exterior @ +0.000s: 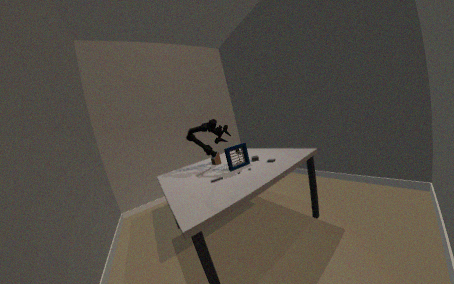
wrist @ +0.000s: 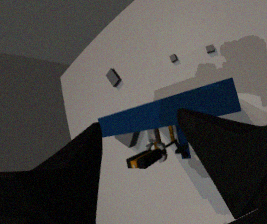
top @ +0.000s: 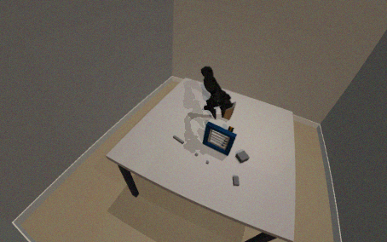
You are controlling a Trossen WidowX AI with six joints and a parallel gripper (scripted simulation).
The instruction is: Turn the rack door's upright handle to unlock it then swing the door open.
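Note:
The rack's blue frame [top: 205, 138] [exterior: 229, 160] [wrist: 209, 98] stands upright on the table [top: 158, 153] [exterior: 185, 210] [wrist: 91, 100]. A black and orange handle [top: 231, 129] [wrist: 145, 159] shows on the arm's side of the frame, low in the wrist view between the fingers' outlines. The door is mostly hidden; whether it is shut or how far the handle is turned cannot be told. My gripper [top: 220, 118] [exterior: 223, 138] [wrist: 140, 120] is open and empty. It hangs above and behind the frame on the arm's side, apart from the handle, fingers pointing down toward it.
A brown block [top: 229, 112] [exterior: 216, 159] is at the arm's base. A grey block [top: 242, 156] [exterior: 255, 158] and a smaller grey box [top: 235, 181] [wrist: 113, 77] lie beyond the frame. Two small cubes [top: 196, 154] [top: 207, 162] and a grey bar [top: 178, 139] [exterior: 217, 179] lie opposite.

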